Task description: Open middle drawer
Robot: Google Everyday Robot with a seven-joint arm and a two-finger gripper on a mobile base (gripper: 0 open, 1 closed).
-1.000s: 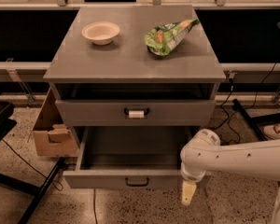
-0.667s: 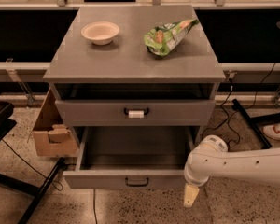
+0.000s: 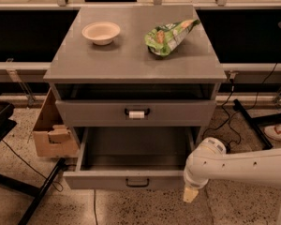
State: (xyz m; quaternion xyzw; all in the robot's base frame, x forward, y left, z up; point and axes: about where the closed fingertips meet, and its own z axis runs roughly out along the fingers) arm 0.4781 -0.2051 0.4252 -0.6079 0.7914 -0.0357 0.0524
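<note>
Middle drawer [image 3: 136,150], wide, shallow, grey, black bar handle, stands pulled out at lower centre; the cream-tipped gripper [image 3: 190,194], grip state not discernible, hangs just right of its front, so a leftward swing could knock it shut.

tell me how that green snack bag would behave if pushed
The green snack bag looks crinkled and puffy, so it is probably light and floppy, likely to slide or crumple rather than roll. It lies flat on the cabinet top, so tipping seems unlikely. The gripper hangs low beside the open middle drawer.
</note>
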